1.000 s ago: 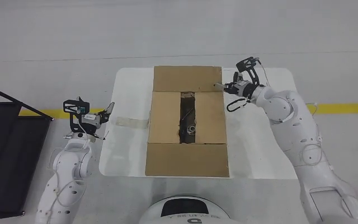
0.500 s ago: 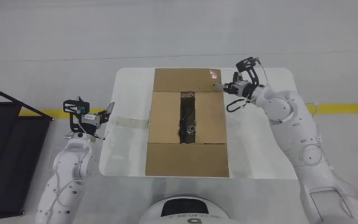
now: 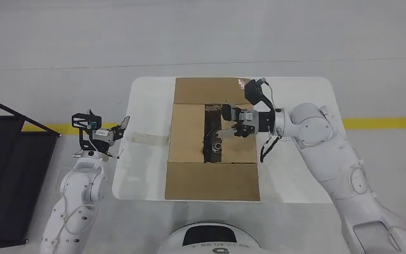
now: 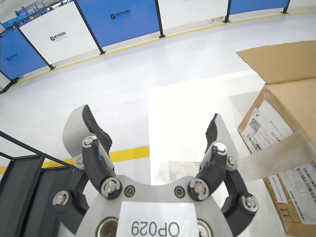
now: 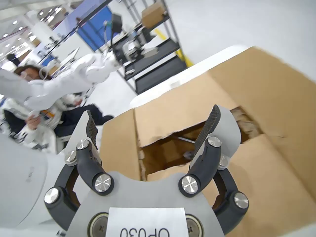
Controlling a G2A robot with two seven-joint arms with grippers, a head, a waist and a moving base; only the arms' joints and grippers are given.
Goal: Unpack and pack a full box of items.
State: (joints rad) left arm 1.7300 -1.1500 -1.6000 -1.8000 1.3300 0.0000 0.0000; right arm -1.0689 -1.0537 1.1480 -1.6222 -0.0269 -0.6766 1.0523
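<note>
A brown cardboard box (image 3: pixel 187 136) lies on the white table (image 3: pixel 149 168), its top flaps partly closed with a narrow gap (image 3: pixel 213 130) down the middle. Dark and metallic items (image 3: pixel 216 146) show inside the gap. My right gripper (image 3: pixel 226 114) hovers open over the flap beside the gap; in the right wrist view this gripper (image 5: pixel 153 119) is empty, with the box (image 5: pixel 172 109) and its opening (image 5: pixel 165 149) just beyond its fingers. My left gripper (image 3: pixel 124 124) stands open and empty near the table's left edge; the left wrist view has the box's labelled side (image 4: pixel 269 129) off to the right of that gripper.
A pale strip of tape (image 3: pixel 147 136) runs from the box's left side onto the table, also visible as the tape (image 4: pixel 279 156) in the left wrist view. A small clear scrap (image 4: pixel 182 170) lies near it. A black rack (image 3: pixel 19 165) stands off the table's left.
My right arm has swung from the box's far right corner inward to above the flaps by the gap. The left arm and box have not moved.
</note>
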